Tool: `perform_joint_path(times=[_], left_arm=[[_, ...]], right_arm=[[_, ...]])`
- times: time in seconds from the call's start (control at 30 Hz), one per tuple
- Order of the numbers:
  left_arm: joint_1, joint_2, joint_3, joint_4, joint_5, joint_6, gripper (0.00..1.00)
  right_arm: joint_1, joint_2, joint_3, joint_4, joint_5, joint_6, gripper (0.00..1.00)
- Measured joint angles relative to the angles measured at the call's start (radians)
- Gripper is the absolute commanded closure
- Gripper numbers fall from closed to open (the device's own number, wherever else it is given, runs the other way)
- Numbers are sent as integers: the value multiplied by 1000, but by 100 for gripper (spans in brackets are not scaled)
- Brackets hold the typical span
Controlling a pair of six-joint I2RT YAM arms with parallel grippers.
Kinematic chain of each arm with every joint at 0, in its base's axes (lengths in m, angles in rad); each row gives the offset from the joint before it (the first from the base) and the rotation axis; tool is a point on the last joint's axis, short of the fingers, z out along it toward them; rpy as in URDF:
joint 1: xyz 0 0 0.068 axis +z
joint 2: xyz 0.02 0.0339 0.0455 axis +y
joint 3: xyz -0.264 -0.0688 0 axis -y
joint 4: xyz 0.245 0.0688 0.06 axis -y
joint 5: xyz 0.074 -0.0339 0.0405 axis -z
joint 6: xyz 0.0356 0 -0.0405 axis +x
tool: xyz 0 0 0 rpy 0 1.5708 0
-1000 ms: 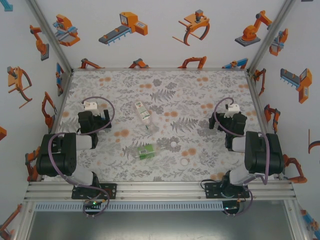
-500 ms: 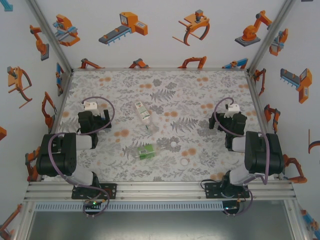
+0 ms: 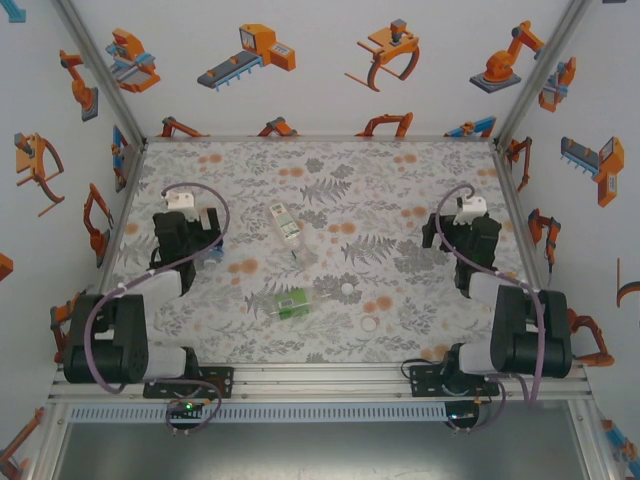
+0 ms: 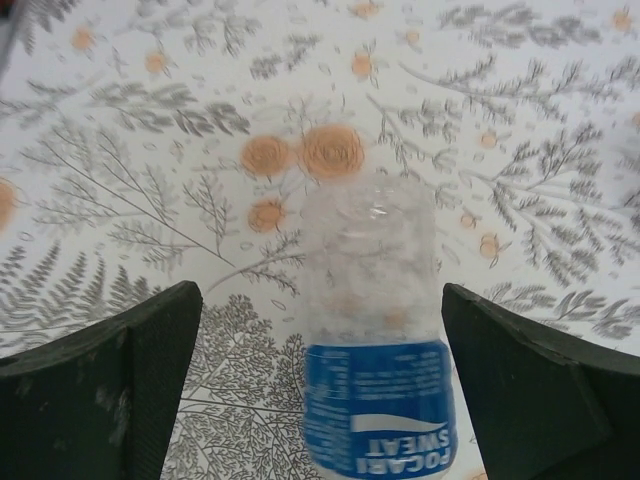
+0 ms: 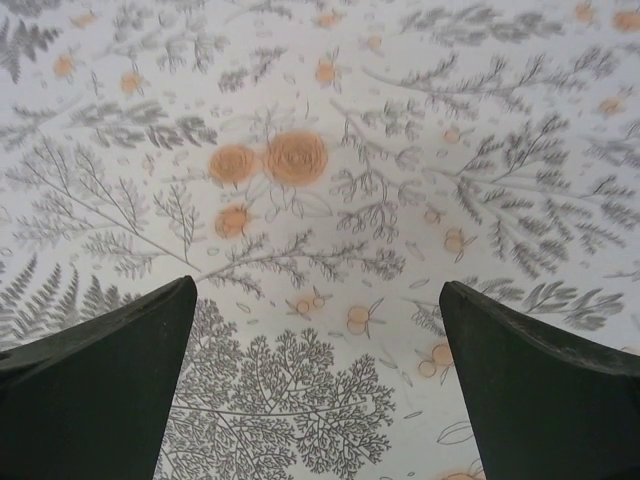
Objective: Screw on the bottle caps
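Top external shows both arms have just lifted a little, still near their tucked pose, the left gripper (image 4: 318, 300) at 9 o'clock and the right gripper (image 5: 318, 300) at 3 o'clock. Both stand wide and hold nothing. On my left wrist view the blue-labelled bottle (image 4: 375, 330) sits between the fingers without touching them, so I judge that grasp comes first. The green-labelled bottle (image 3: 292, 303) lies near centre toward 6 o'clock, and the white-labelled bottle (image 3: 285, 224) toward 12. A white bottle cap (image 3: 348, 290) and a second cap (image 3: 369, 324) wait loose, at 8 o'clock from the right gripper. No capping has begun.
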Motion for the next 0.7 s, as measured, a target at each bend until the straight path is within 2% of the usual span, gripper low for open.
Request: perform_joint_path(times=[0.27, 0.37, 0.53, 0.7], left_arm=[[-74, -103, 102, -251, -68, -53, 3], [-78, -140, 131, -348, -53, -93, 3], [-81, -182, 241, -554, -18, -148, 3], [-81, -212, 371, -758, 30, -169, 3]], right_arm=[[51, -104, 93, -218, -7, 79, 11], [129, -124, 136, -319, -2, 109, 11], [331, -128, 237, -479, 33, 122, 15], [480, -93, 333, -569, 63, 139, 20]])
